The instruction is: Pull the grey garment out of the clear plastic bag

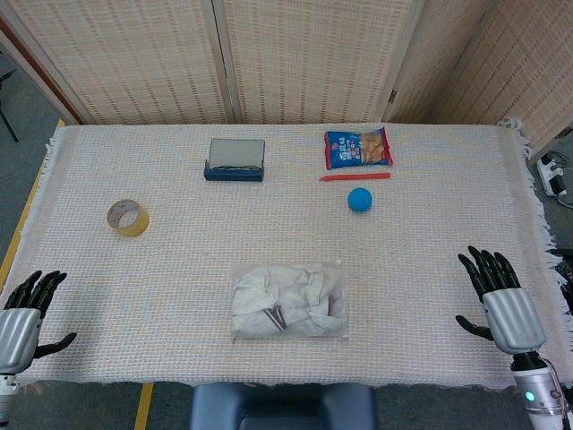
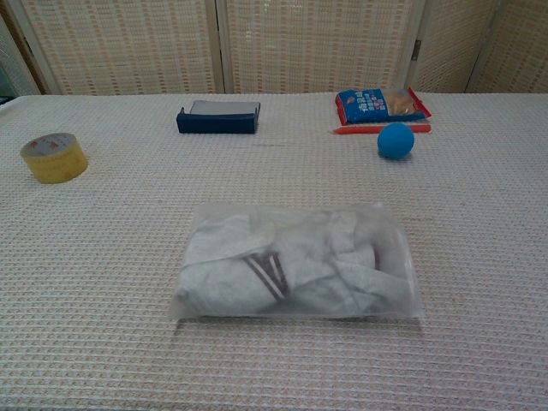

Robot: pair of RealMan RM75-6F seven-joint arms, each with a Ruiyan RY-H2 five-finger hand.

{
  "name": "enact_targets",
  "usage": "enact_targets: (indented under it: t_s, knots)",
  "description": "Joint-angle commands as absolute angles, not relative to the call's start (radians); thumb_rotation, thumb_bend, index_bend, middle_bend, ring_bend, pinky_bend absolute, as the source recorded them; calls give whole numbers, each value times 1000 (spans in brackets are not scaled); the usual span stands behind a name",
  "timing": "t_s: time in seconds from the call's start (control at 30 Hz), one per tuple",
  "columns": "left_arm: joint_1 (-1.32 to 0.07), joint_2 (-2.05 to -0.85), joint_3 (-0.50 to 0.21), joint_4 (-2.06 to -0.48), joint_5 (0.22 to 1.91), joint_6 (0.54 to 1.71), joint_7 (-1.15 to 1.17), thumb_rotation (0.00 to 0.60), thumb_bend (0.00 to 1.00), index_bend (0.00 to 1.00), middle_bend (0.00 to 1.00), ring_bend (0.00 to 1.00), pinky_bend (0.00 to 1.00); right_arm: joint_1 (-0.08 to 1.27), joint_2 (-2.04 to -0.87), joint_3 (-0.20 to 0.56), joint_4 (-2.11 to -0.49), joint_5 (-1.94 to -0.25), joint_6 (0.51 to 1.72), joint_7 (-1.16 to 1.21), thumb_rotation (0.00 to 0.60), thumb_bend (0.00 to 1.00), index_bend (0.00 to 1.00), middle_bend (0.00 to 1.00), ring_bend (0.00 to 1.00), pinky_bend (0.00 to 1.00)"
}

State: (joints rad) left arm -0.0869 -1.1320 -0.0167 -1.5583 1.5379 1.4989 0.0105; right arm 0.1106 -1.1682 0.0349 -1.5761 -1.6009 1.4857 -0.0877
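A clear plastic bag lies flat near the table's front edge, at the middle. Inside it is a folded grey garment with dark stripes showing. My left hand hovers at the table's front left corner, fingers spread, holding nothing. Over at the front right edge my right hand is likewise spread and empty. Both hands are well apart from the bag. The chest view shows neither hand.
A yellow tape roll sits at the left. At the back are a dark blue box, a snack packet, a red pen and a blue ball.
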Motion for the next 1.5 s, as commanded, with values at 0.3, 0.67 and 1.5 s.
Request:
enact_targets:
  t_s: [0.3, 0.67, 1.5]
  knots:
    - [-87, -1134, 18, -1580, 1607, 1506, -10, 600, 131, 145, 160, 66, 236, 113, -1166, 38, -1575, -1601, 1490, -79, 600, 56, 0, 0, 0, 0]
    - [-120, -1175, 91, -1610, 1772, 1525, -269, 600, 116, 333, 696, 518, 677, 107, -1184, 45, -1565, -1586, 1501, -120, 600, 57, 0, 0, 0, 0]
    - [-269, -1308, 98, -1787, 1598, 1153, -202, 600, 302, 426, 1000, 1000, 1000, 112, -1199, 55, -1550, -1565, 1495, -140, 600, 57, 0, 0, 0, 0]
